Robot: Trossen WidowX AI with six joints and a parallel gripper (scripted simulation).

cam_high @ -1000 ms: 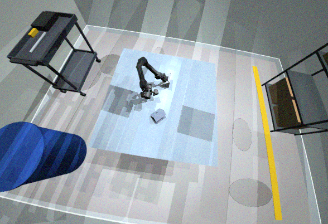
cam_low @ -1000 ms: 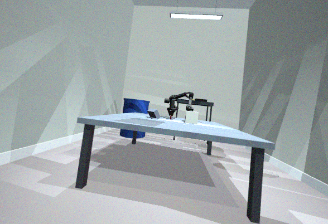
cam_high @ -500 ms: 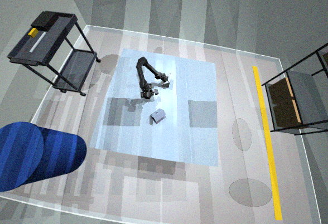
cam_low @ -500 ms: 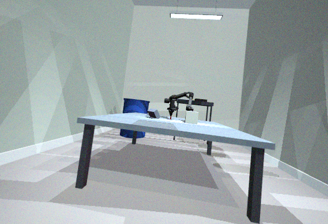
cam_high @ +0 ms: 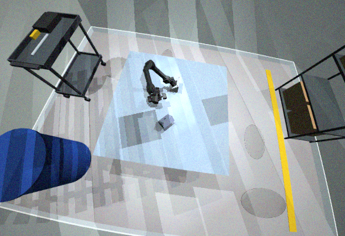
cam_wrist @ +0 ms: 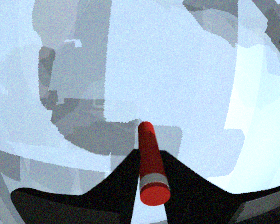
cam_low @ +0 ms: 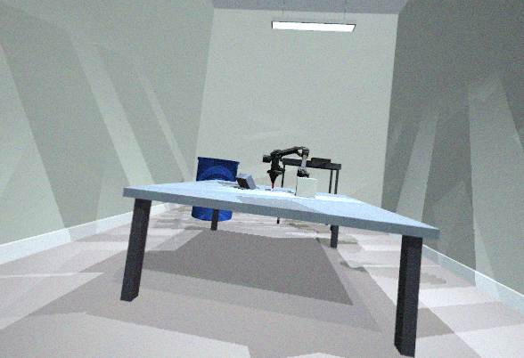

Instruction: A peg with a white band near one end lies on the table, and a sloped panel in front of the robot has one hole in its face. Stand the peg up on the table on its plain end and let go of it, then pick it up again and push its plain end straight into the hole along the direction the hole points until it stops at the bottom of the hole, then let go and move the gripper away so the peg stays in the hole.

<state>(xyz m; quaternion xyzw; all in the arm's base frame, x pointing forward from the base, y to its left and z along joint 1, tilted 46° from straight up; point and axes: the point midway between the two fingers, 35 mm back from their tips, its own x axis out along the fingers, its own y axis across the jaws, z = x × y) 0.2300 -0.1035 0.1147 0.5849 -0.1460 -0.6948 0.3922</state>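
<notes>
Red along its length, the peg stands upright under the arm, caught between the two dark fingers of the pincer. The pincer is nearly closed, pinching the peg from both sides, with only a narrow gap left between the fingers. In the wrist view the peg's light band and the round red end beside it are nearest the camera, and the other end points down toward the pale blue worktop. Whether that lower end touches the worktop, I cannot tell.

Seen from outside, the black arm bends over from the right, its pincer pointing down. The grey sloped block sits to the left of the peg, apart from it, and a white box stands to the right, nearer the viewer. The hole in the sloped block is too small to make out.
</notes>
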